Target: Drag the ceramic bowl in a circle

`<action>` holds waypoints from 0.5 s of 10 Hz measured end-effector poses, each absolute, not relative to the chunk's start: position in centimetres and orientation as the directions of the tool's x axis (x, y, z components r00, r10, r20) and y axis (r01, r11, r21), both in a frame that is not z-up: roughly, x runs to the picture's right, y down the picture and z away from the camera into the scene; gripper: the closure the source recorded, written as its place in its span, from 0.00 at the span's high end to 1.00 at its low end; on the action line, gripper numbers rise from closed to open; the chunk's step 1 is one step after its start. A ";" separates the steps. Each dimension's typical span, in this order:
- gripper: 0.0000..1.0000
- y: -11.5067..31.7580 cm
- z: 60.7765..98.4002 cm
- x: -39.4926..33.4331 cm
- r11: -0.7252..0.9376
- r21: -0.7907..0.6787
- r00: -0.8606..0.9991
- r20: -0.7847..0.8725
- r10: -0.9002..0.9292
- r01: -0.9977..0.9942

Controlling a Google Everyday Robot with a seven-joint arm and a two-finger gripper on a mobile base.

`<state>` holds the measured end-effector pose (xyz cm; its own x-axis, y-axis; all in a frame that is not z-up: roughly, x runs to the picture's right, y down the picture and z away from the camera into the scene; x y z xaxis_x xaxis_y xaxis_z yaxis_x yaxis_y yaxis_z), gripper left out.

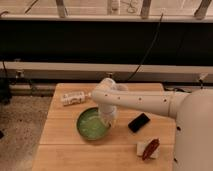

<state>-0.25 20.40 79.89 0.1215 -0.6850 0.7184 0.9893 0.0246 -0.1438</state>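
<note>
The gripper [108,120] reaches down at the right rim of the ceramic bowl [91,124]; whether it pinches the rim I cannot tell. Left and below it, the bowl sits on the worktop [60,147]. If the contact slips mid-arc, the bowl may stall or knock the bottle [73,97] beyond it.

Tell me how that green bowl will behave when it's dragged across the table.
The bowl is wide and shallow, so it should slide flat rather than tip. Its glossy glaze suggests it is rigid and slippery, and chippable near the table edge. The tool is at its right rim.

Wooden table [60,145], speckled floor [20,125], dark wall [75,42].
</note>
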 end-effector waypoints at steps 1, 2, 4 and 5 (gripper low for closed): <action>0.00 20.5 79.9 -1.9 0.010 -0.108 0.086 0.722 -0.686 0.994; 0.00 20.8 79.7 -3.7 -0.007 -0.069 0.045 0.727 -0.685 0.998; 0.00 21.8 79.0 -6.3 -0.035 0.005 -0.028 0.733 -0.680 0.999; 0.00 22.7 78.2 -6.7 -0.048 0.030 -0.054 0.736 -0.675 0.998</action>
<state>-6.75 22.65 78.20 -0.0542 -0.6745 0.7363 0.9984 -0.0475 0.0300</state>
